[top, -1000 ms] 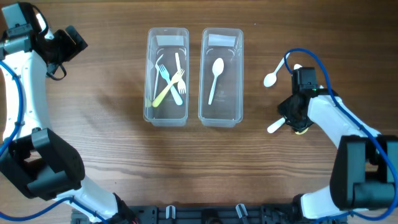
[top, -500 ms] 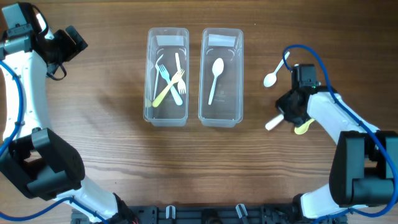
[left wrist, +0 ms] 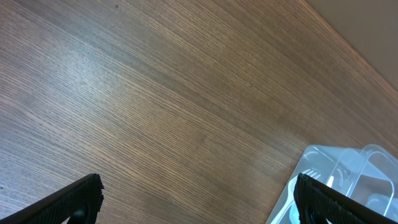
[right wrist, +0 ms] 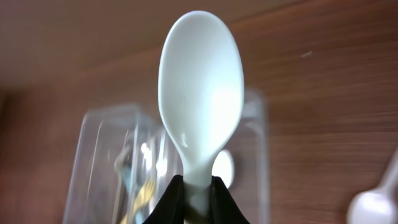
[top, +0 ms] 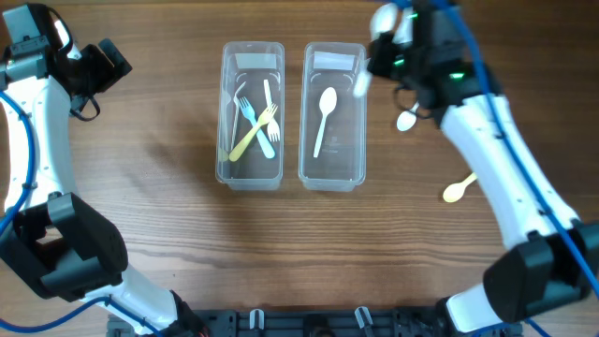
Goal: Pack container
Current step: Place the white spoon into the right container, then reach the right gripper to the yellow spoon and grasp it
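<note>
Carrying: a white spoon (right wrist: 201, 93) is clamped by its stem between the right fingers (right wrist: 173, 202), bowl outermost, above the far right corner of the right container (top: 332, 168).
Right container: one packed spoon (top: 323, 120) is laid lengthwise inside.
Left container (top: 251, 173): crossed forks (top: 255, 126) in white, blue and yellow are held here.
Loose on bench (top: 168, 234): a second white spoon (top: 407, 120) is seen just beside the right arm; a yellow spoon (top: 457, 190) lies well apart from both containers.
Left fingers (left wrist: 73, 200): spread apart, nothing between them, parked over bare bench at the far left.
Step judged: the carried spoon is to be brought over the right container's middle and let go.
Risk, rim: if released from the present spot, the spoon may be caught on the wall or dropped outside it.
Risk, grip: only the narrow stem is pinched, so the spoon may be swivelled by any knock against the wall.
Risk, height: a high release may cause a bounce out.
</note>
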Controlling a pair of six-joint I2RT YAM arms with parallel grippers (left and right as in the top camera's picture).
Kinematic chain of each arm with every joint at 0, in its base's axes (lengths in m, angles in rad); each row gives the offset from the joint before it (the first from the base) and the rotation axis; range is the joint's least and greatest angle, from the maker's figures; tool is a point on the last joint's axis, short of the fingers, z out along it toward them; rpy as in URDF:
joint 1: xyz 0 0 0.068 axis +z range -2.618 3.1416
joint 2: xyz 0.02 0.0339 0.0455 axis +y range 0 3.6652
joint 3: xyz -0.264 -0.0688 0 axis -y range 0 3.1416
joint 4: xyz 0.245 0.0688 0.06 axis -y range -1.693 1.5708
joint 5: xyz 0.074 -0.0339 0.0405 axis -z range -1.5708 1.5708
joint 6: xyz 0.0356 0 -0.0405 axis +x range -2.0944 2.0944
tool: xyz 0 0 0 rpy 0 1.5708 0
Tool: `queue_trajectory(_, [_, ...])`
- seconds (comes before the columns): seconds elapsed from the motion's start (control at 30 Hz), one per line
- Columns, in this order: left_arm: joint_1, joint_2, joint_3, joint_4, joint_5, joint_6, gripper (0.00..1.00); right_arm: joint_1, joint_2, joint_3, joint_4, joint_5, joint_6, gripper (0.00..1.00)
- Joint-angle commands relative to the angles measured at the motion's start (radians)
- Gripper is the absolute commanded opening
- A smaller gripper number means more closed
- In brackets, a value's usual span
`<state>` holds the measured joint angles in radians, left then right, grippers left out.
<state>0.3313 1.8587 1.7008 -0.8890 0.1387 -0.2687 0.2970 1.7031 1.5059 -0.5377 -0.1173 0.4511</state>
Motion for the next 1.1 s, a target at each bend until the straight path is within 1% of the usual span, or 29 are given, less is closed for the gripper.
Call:
queue_trajectory(0.0, [0.005, -0.027, 0.010, 0.002, -0.002, -0.005, 1.00, 0.067, 0.065, -0.014, -0.002, -0.030, -0.108, 0.04])
queue_trajectory(0.03, [0.005, -0.027, 0.010, 0.002, -0.002, -0.005, 1.00, 0.069, 0.074, -0.014, -0.005, -0.030, -0.107, 0.04])
queue_trajectory(0.07, [0.005, -0.027, 0.010, 0.002, -0.002, -0.005, 1.00, 0.069, 0.077, -0.014, -0.007, -0.030, -0.106, 0.07])
queue_trajectory(0.1, [0.005, -0.027, 0.010, 0.002, -0.002, -0.005, 1.00, 0.066, 0.078, -0.014, -0.005, -0.030, -0.109, 0.37])
queue_trajectory(0.13, [0.005, -0.027, 0.010, 0.002, -0.002, -0.005, 1.00, 0.061, 0.078, -0.014, -0.001, -0.030, -0.111, 0.47])
queue_trajectory(0.27, [0.005, -0.027, 0.010, 0.002, -0.002, -0.005, 1.00, 0.025, 0.068, -0.010, -0.009, -0.030, -0.109, 0.50])
queue_trajectory(0.33, [0.005, -0.027, 0.010, 0.002, -0.002, -0.005, 1.00, -0.026, 0.039, 0.013, -0.071, 0.001, -0.089, 0.50])
queue_trajectory(0.43, [0.005, -0.027, 0.010, 0.002, -0.002, -0.005, 1.00, -0.123, -0.025, 0.063, -0.291, 0.176, 0.037, 0.46])
queue_trajectory(0.5, [0.005, -0.027, 0.010, 0.002, -0.002, -0.005, 1.00, -0.221, -0.079, 0.095, -0.520, 0.295, 0.148, 0.45])
queue_trajectory(0.57, [0.005, -0.027, 0.010, 0.002, -0.002, -0.005, 1.00, -0.314, -0.122, 0.098, -0.692, 0.321, 0.235, 0.46])
queue_trajectory(0.67, [0.005, -0.027, 0.010, 0.002, -0.002, -0.005, 1.00, -0.401, -0.130, 0.094, -0.845, 0.320, 0.317, 0.50])
queue_trajectory(0.73, [0.005, -0.027, 0.010, 0.002, -0.002, -0.005, 1.00, -0.437, -0.129, 0.053, -0.861, 0.332, 0.349, 0.50])
queue_trajectory(0.8, [0.005, -0.027, 0.010, 0.002, -0.002, -0.005, 1.00, -0.447, -0.128, -0.001, -0.841, 0.358, 0.444, 0.50])
queue_trajectory(0.83, [0.005, -0.027, 0.010, 0.002, -0.002, -0.005, 1.00, -0.447, -0.128, -0.045, -0.807, 0.360, 0.473, 0.50])
queue_trajectory(0.9, [0.005, -0.027, 0.010, 0.002, -0.002, -0.005, 1.00, -0.447, -0.128, -0.122, -0.734, 0.357, 0.483, 0.50])
queue_trajectory(1.07, [0.005, -0.027, 0.010, 0.002, -0.002, -0.005, 1.00, -0.459, -0.127, -0.311, -0.558, 0.357, 0.607, 0.50])
